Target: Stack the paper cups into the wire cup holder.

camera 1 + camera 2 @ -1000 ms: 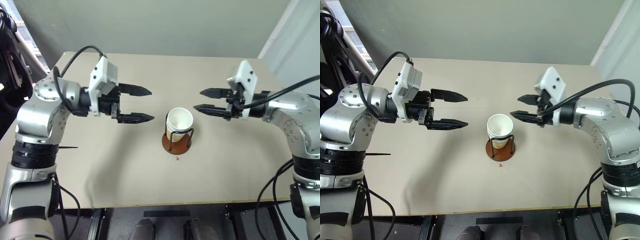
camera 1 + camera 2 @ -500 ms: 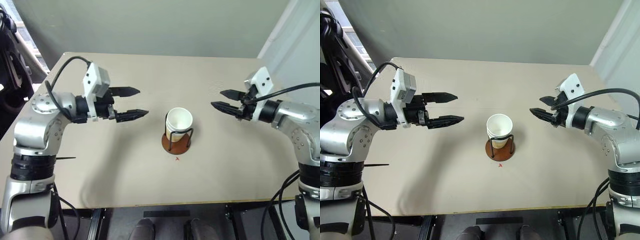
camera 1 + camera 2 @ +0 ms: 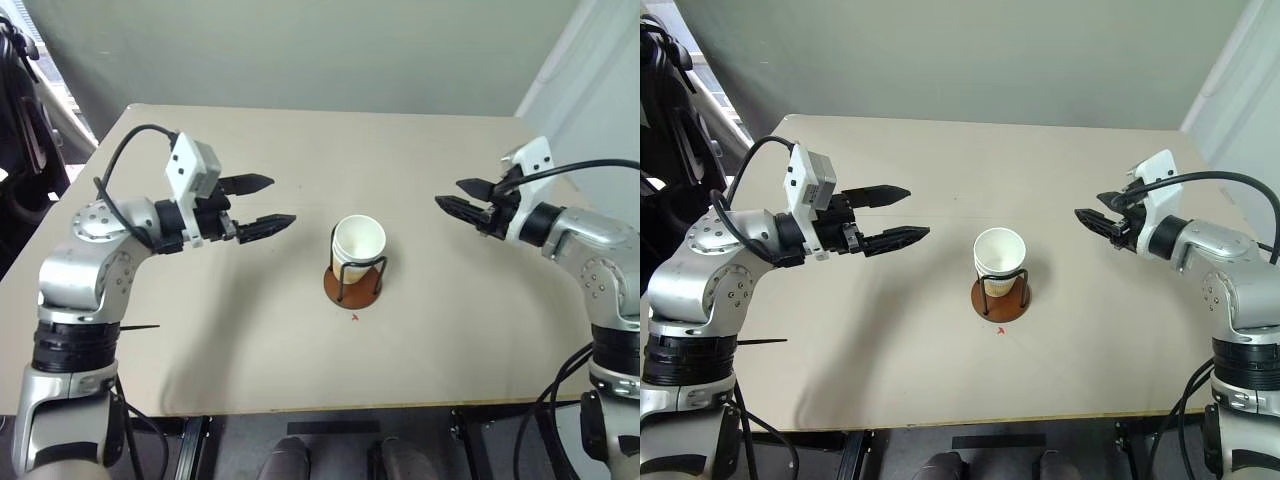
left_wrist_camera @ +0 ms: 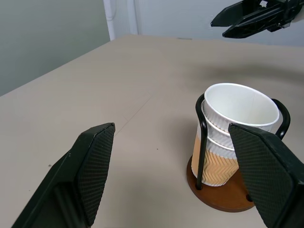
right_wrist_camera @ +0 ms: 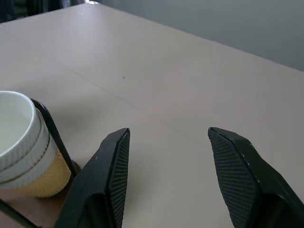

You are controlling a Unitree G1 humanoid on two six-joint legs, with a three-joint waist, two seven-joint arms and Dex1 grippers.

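Both arms had drawn outward from the centre. The left gripper [image 3: 262, 203] and right gripper [image 3: 458, 197] hung empty, jaws apart, while the paper cups [image 3: 358, 246] sat nested in the wire cup holder [image 3: 354, 283] mid-tabletop [image 3: 300, 150]; stacking looked finished.

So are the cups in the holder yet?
In: the cups sit nested and upright inside the wire holder, three rims showing.
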